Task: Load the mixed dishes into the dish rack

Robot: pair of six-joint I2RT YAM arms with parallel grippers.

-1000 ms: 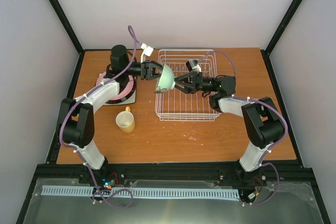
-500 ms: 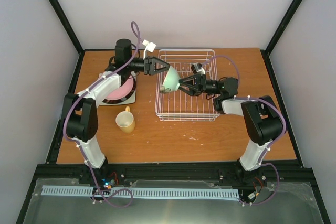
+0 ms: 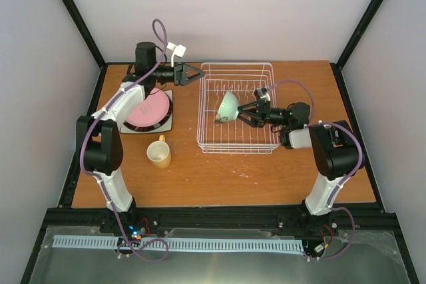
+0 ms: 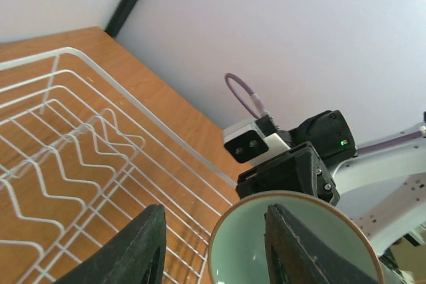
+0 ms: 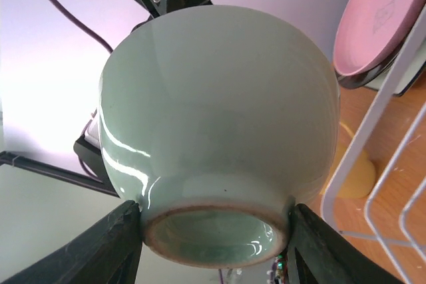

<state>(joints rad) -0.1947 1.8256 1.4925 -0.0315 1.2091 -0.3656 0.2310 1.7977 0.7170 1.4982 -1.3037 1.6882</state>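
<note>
My right gripper (image 3: pixel 243 112) is shut on the foot of the pale green bowl (image 3: pixel 227 106) and holds it on its side over the middle of the white wire dish rack (image 3: pixel 234 144). In the right wrist view the bowl (image 5: pixel 219 98) fills the frame, with the gripper (image 5: pixel 214 227) clamped on its base ring. My left gripper (image 3: pixel 192 73) is open and empty, just left of the rack's far left corner. In the left wrist view it (image 4: pixel 214 217) faces the bowl's inside (image 4: pixel 266 251). The yellow mug (image 3: pixel 159 153) stands left of the rack. The pink plate (image 3: pixel 146 111) lies on a dark brown plate (image 3: pixel 167 106) and the cream square plate (image 3: pixel 166 126). The teal plate is hidden.
The rack's row of upright tines (image 3: pixel 229 88) runs along its far side. Black frame posts and pale walls close in the table at the back and sides. The pink plate (image 5: pixel 383 18) and the mug (image 5: pixel 353 174) show past the rack wire (image 5: pixel 373 138) in the right wrist view.
My left gripper let go of the bowl, opened and drew back to the far left. My right gripper carried the bowl to the right, over the middle of the rack.
</note>
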